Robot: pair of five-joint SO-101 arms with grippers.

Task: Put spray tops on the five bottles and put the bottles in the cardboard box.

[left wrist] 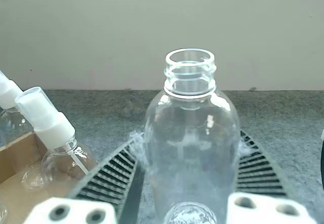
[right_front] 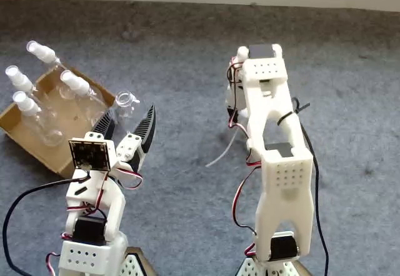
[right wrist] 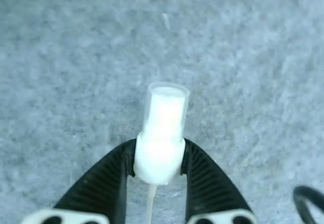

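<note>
A clear bottle (right_front: 125,104) with an open neck is held upright above the grey carpet beside the cardboard box (right_front: 37,145). My left gripper (right_front: 128,118) is shut on this bottle (left wrist: 191,133), with one ribbed black finger (left wrist: 114,171) against each side. My right gripper (right wrist: 159,155) is shut on a white spray top (right wrist: 161,133) a little above the carpet. Its thin tube (right_front: 222,154) hangs out from under the right arm (right_front: 275,132). Several capped bottles (right_front: 78,88) lie in the box.
The box sits at the far left, close to the left gripper's outer finger. A capped bottle (left wrist: 53,138) lies in the box just beside the left gripper. Bare carpet (right_front: 181,70) stretches between and beyond the two arms. Cables (right_front: 315,163) run along the right arm.
</note>
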